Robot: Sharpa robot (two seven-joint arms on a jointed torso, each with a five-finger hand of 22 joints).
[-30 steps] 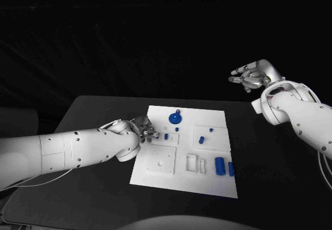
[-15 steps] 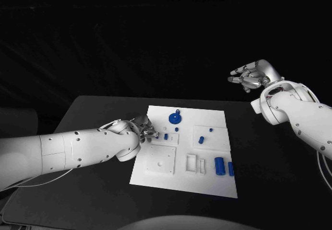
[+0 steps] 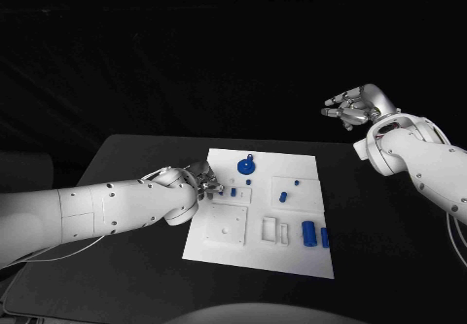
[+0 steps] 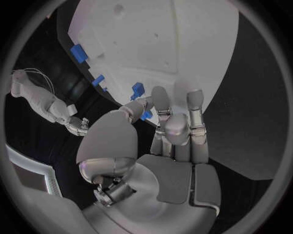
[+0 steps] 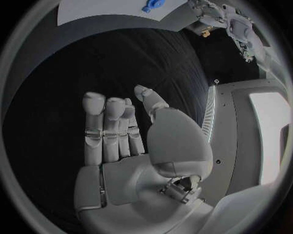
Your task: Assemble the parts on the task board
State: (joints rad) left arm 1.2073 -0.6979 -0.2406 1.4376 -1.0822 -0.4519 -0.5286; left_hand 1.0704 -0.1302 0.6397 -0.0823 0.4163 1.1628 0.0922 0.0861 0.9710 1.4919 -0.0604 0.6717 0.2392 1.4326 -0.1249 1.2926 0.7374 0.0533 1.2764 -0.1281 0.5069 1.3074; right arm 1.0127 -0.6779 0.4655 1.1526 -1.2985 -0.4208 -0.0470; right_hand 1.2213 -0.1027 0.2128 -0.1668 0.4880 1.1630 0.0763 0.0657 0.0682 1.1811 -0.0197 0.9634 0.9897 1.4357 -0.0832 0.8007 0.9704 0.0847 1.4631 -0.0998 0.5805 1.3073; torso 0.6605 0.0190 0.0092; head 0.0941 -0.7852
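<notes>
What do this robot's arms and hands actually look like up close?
Both arms are smooth white shells with rounded segments and small dark screw dots; thin pale cables trail beside them. The left hand and right hand are silver-grey metal, human-shaped, with a broad palm, jointed fingers and rounded, paler fingertips.

head view: high, looking down on the task board (image 3: 261, 212) | left wrist view: close behind left hand (image 4: 168, 131), facing board | right wrist view: far, sharing board's edge (image 5: 110, 9)
</notes>
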